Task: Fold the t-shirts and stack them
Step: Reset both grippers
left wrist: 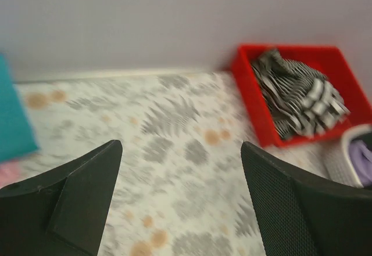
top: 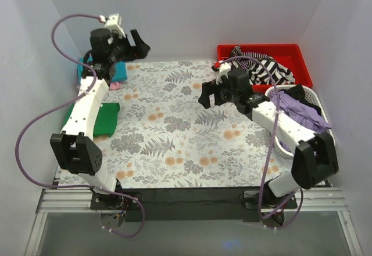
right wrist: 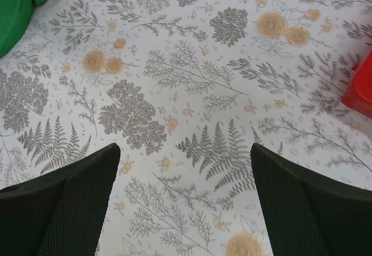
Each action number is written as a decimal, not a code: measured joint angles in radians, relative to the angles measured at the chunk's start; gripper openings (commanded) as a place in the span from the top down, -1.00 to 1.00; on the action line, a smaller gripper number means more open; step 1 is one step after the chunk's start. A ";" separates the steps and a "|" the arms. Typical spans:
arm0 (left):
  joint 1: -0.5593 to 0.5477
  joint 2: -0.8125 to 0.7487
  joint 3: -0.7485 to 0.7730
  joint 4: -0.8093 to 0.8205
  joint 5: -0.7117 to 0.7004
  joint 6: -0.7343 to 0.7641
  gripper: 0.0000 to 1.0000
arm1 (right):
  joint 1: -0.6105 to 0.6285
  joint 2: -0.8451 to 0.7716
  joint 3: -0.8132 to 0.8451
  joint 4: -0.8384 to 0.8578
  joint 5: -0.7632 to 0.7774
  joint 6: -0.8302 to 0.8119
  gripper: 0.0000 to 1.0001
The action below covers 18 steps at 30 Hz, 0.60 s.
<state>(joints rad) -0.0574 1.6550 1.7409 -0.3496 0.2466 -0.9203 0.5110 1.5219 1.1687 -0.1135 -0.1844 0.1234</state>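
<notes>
Striped cloth [top: 264, 67] in red bin [top: 290, 50], purple cloth [top: 297, 106] in basket [top: 309, 92]; left gripper [left wrist: 180, 148], right gripper [right wrist: 183, 148] spread.

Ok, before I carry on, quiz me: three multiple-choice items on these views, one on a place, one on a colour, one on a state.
1. Where does the green shirt lie?
A. dead centre
B. at the left edge of the table, beside the left arm
C. in the far right corner

2. What colour is the bin holding the striped garment?
A. red
B. blue
C. white

3. How is the right gripper?
A. shut on a shirt
B. open and empty above the table
C. shut on nothing

Answers:
1 B: the top view shows it next to that arm's white link.
2 A: red walls surround the stripes.
3 B: its wrist view shows the fingers apart with only the floral pattern between them.
</notes>
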 measured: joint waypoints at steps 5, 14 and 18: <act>-0.102 -0.180 -0.397 0.029 0.076 -0.091 -0.68 | 0.002 -0.206 -0.153 -0.018 0.089 -0.004 -0.97; -0.127 -0.571 -0.880 0.114 0.076 -0.179 -0.70 | 0.002 -0.465 -0.367 -0.103 0.283 0.004 -0.97; -0.129 -0.589 -0.867 0.172 0.068 -0.177 -0.71 | 0.002 -0.517 -0.385 -0.130 0.335 0.005 -0.97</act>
<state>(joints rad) -0.1864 1.0660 0.8742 -0.1772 0.3141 -1.0977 0.5129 1.0054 0.7834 -0.2436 0.1509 0.1284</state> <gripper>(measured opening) 0.852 0.984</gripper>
